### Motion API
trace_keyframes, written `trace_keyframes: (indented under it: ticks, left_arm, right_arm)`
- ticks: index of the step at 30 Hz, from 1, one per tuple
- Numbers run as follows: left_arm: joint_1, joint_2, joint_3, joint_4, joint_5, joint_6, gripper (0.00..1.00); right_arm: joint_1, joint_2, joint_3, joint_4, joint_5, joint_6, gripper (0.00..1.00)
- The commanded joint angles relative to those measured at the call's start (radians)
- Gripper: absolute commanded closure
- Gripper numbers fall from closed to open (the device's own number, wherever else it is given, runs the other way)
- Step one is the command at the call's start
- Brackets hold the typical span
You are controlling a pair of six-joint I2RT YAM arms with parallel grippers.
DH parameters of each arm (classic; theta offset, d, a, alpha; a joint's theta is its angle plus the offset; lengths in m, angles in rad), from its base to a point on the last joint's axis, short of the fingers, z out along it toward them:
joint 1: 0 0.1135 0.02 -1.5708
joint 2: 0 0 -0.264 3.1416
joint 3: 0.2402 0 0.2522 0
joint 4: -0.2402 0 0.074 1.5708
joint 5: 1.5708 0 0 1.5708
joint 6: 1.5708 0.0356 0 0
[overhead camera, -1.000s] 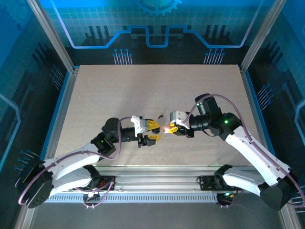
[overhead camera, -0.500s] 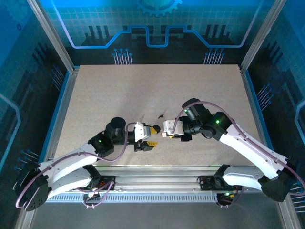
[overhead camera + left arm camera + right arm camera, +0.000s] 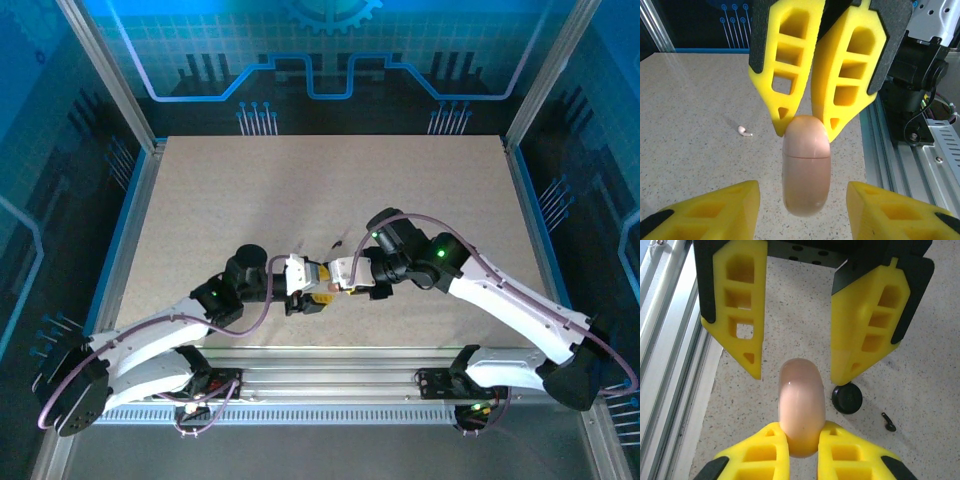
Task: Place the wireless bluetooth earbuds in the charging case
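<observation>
**Item 1: charging case** (image 3: 806, 170). Pale pink, smooth and rounded, with a seam line across it; the lid looks closed. It sits at the centre of the left wrist view and appears to be lifted off the tabletop (image 3: 690, 100).

**Hold:** my right fingers (image 3: 777, 442) pinch one rounded end of it, low in the right wrist view. My left fingers (image 3: 725, 207) are spread either side of the free end, with a gap on both sides.

**Item 2: one earbud** (image 3: 744, 131). Whitish, lying on the tabletop left of centre, well apart from the case.

**Handling, as I judge it:**
- **Case:** light and stiff, with a glossy shell likely to slip or pivot in a pinch on the curved end. I would grip it across the body below the seam, leaving the lid free.
- **Earbud:** tiny and apt to skid, so I would take it gently.
</observation>
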Motion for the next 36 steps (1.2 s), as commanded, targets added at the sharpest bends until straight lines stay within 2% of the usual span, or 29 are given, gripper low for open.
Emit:
trace_keyframes:
  ticks: [1,14,23,32,34,36]
  left_arm:
    - [-0.009,0.009,0.002,0.033,0.013,-0.012,0.51]
    - [-0.009,0.026,0.001,0.047,0.024,-0.020,0.56]
    - [-0.009,0.025,0.003,0.057,0.030,-0.037,0.65]
    - [-0.008,0.022,0.015,0.048,0.032,-0.050,0.79]
    - [-0.008,0.022,0.017,0.048,0.035,-0.056,0.81]
    - [-0.009,0.022,0.018,0.048,0.036,-0.060,0.82]
  right_arm:
    - [0.013,0.010,0.032,0.019,-0.036,0.000,0.86]
    - [0.014,0.012,0.026,0.049,-0.073,0.011,0.86]
    - [0.016,0.009,0.020,0.047,-0.078,0.011,0.86]
    - [0.015,-0.001,0.005,0.060,-0.070,0.015,0.86]
    - [0.014,-0.005,-0.003,0.071,-0.067,0.023,0.81]
    - [0.015,-0.016,-0.019,0.096,-0.063,0.043,0.70]
